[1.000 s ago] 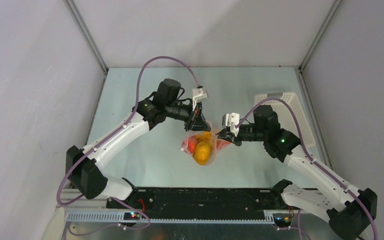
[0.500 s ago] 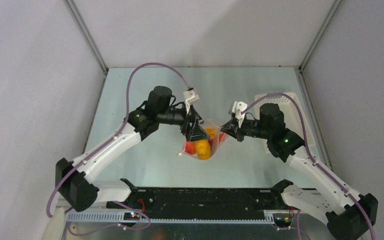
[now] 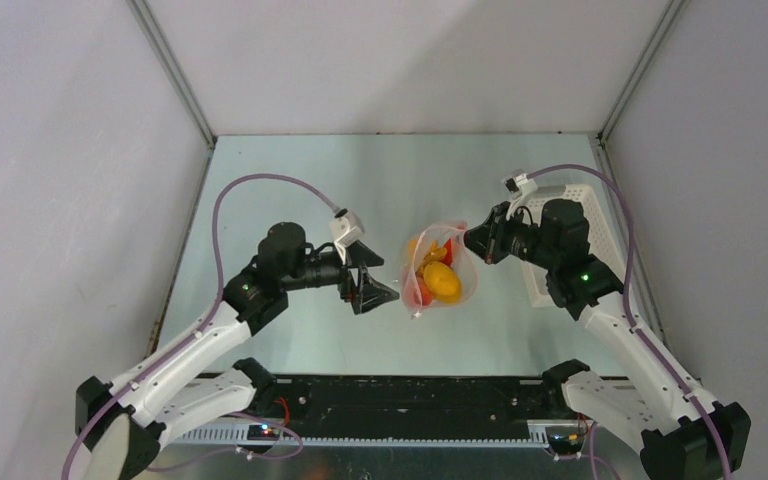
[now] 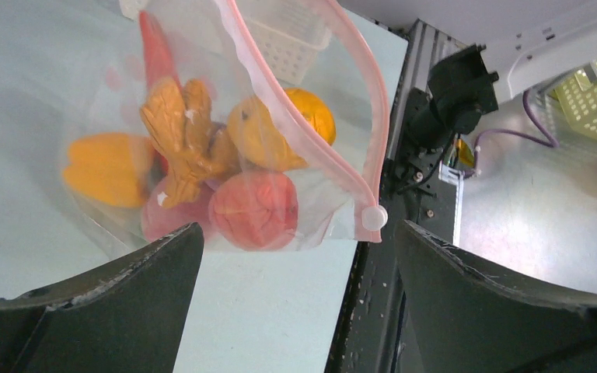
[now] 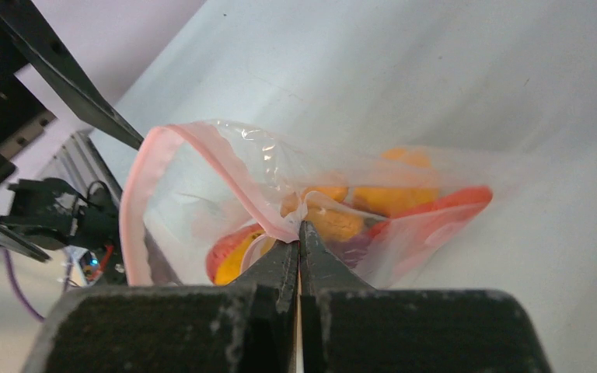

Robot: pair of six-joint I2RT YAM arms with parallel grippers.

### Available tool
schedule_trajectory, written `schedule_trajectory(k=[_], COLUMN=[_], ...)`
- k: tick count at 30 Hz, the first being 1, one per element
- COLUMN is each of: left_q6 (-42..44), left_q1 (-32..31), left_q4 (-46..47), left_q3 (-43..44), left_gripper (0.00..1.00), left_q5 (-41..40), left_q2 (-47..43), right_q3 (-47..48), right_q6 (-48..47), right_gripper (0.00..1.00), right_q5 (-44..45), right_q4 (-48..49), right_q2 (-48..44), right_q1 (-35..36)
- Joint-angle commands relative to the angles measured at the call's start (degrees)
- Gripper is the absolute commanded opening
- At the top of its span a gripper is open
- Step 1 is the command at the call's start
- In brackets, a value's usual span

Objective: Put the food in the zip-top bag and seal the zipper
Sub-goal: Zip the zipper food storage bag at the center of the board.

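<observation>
The clear plastic zip-top bag [image 3: 457, 290] is in the right gripper [image 3: 470, 243]. Its two black fingers are squeezed tight on the bag's top edge, right at the thin pink zipper strip [image 5: 136, 194]. The zipper is not closed; the bag's mouth is open.

The toy food [image 3: 438, 281] is bunched inside the bag. It is orange, yellow and red, but blurry behind the plastic, and some pieces hide others.

The left gripper [image 3: 385, 295] is just left of the bag. Its fingers are spread wide and hold nothing.

A white slotted plastic basket [image 3: 605, 235] stands right of the bag, partly hidden by the right arm.
</observation>
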Motion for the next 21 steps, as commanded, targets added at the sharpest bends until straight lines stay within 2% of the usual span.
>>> schedule_trajectory(k=[1, 6, 10, 13, 18, 21], left_q6=[0.8, -5.5, -9.8, -10.9, -10.7, -8.6], left_q1=[-0.2, -0.4, -0.9, -1.6, -3.5, -8.3], left_q4=[6.5, 7.6, 10.1, 12.6, 14.3, 11.0], left_q3=[-3.0, -8.5, -12.5, -14.2, -12.1, -8.0], left_gripper=[1.0, 1.0, 1.0, 1.0, 1.0, 1.0], left_q5=[5.5, 1.0, -2.2, -1.6, -2.8, -8.0], left_q2=[-1.1, -4.3, -9.8, -13.1, -11.4, -9.0], right_q3=[3.4, 7.2, 9.9, 12.5, 15.5, 15.8], right_q6=[8.5, 16.2, 19.6, 20.9, 23.8, 25.2], right_gripper=[0.0, 0.0, 0.0, 0.0, 0.0, 0.0], right_q5=[0.4, 6.4, 7.4, 8.1, 9.3, 10.6], right_q4=[-2.2, -10.4, -12.0, -14.0, -15.7, -16.6], right_q2=[0.1, 1.9, 3.3, 4.8, 6.1, 6.7], right_q1=[-0.3, -1.1, -0.5, 0.4, 2.2, 2.4])
